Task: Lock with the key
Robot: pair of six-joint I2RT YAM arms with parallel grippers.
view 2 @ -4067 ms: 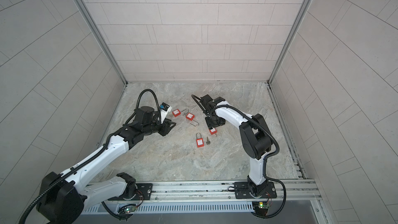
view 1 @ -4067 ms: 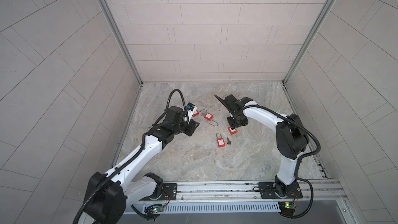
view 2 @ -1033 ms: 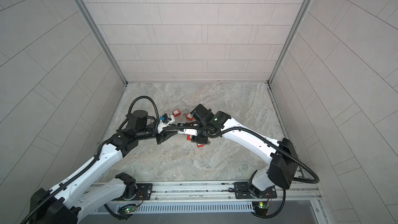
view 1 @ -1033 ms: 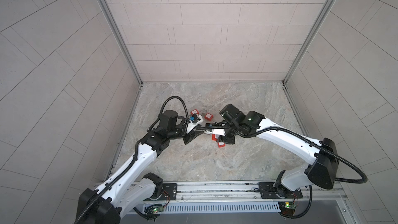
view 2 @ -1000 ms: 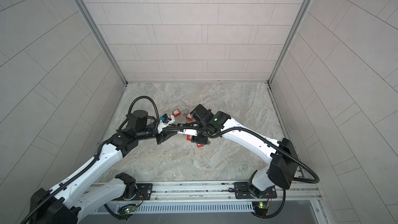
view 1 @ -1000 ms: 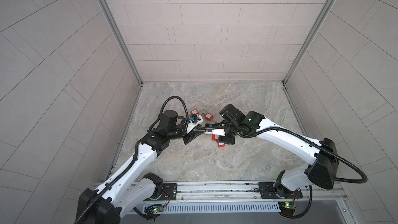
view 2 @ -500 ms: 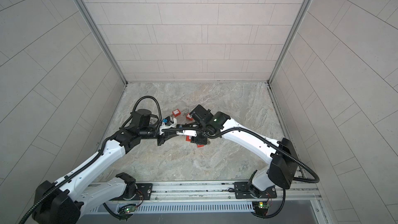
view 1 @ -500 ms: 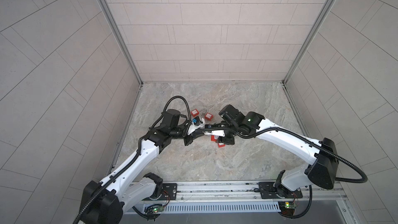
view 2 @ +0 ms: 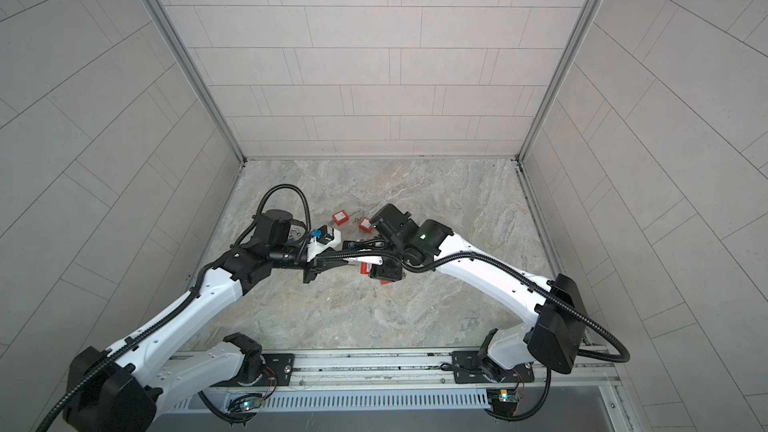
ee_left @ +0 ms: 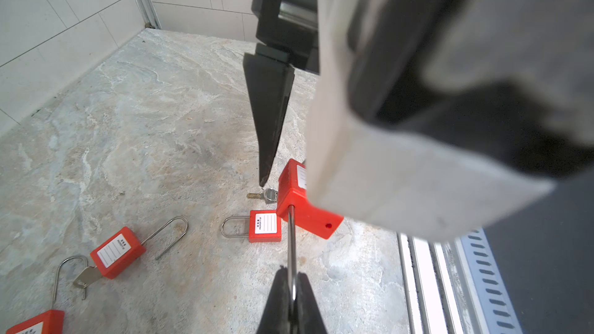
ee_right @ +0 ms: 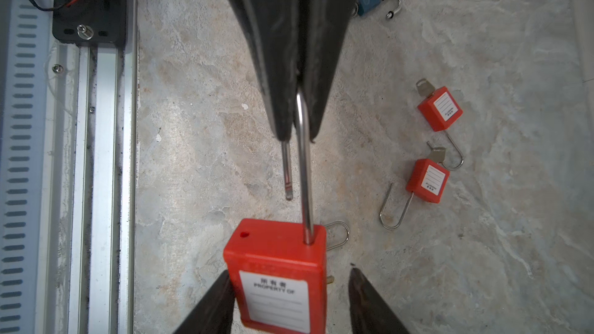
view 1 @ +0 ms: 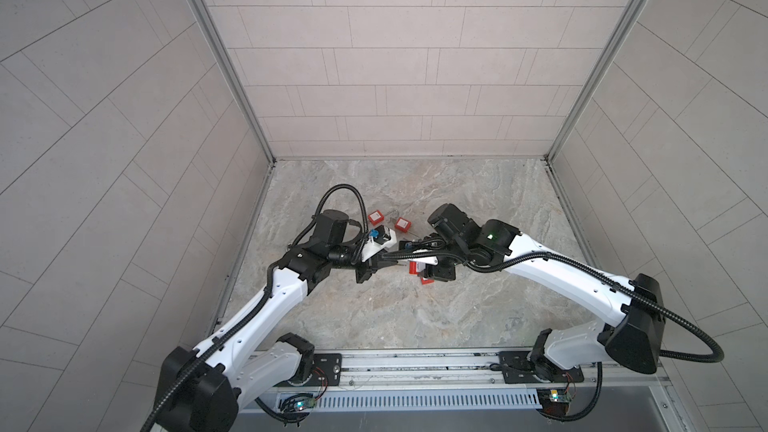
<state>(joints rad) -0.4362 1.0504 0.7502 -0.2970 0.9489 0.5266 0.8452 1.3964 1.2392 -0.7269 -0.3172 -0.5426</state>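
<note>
My top views look down from high; wrist cameras sit close behind left gripper (ee_left: 291, 276) and right gripper (ee_right: 288, 271), sharing the padlock (ee_left: 302, 213).

We think this is a robot lab, a test booth, not a home. A left arm (view 1: 266, 305) and a right arm (view 1: 573, 284), both white, are bolted to a metal rail (view 1: 415, 363) at the front of the tabletop (view 1: 415, 317). Black cables (view 1: 343, 186) run along them, & small circuit boards (view 1: 297, 403) w/ tiny lights sit by a vent grille (view 1: 415, 401). Plain pale tiled walls (view 1: 395, 56) box the stone-look tabletop in on 3 sides. On it lie several red padlocks (ee_left: 117, 252) w/ white labels & a blue one.
</note>
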